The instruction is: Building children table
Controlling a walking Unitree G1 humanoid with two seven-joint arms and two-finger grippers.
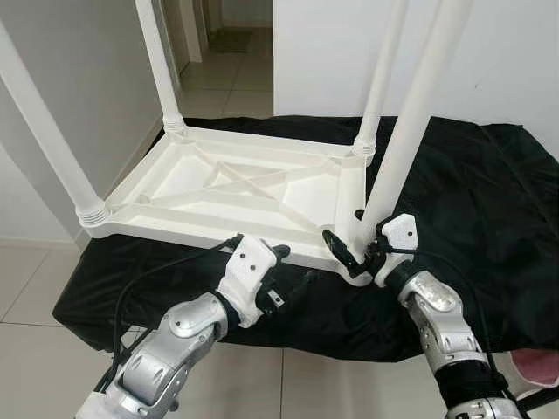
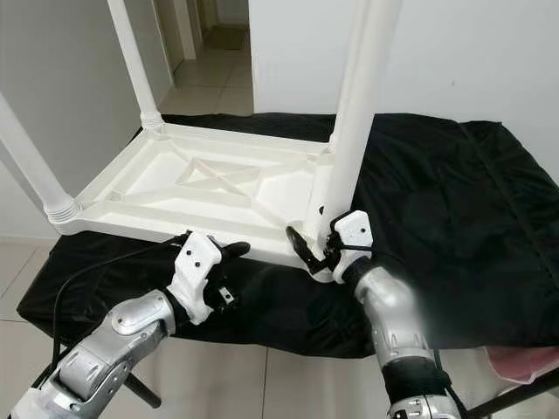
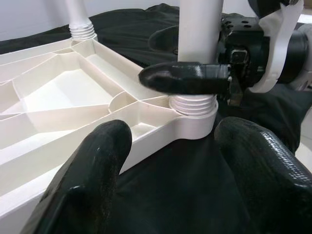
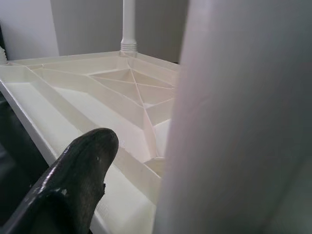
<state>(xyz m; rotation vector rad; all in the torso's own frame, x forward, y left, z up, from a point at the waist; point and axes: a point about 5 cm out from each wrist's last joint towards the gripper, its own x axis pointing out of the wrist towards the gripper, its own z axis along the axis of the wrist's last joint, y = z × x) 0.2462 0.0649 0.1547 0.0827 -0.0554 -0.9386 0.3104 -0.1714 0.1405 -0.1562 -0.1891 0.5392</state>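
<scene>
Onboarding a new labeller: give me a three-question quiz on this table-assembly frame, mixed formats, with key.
1. True or false: the white tabletop lies upside down on the black cloth.
2. Which gripper grasps the near-right leg? A) left gripper B) right gripper C) both
3. Fill in: the left gripper's fingers are ____, beside the tabletop's near edge.

Key
1. True; ribbed underside faces up.
2. B; fingers either side of the leg, just above the socket.
3. Open, holding nothing.
</scene>
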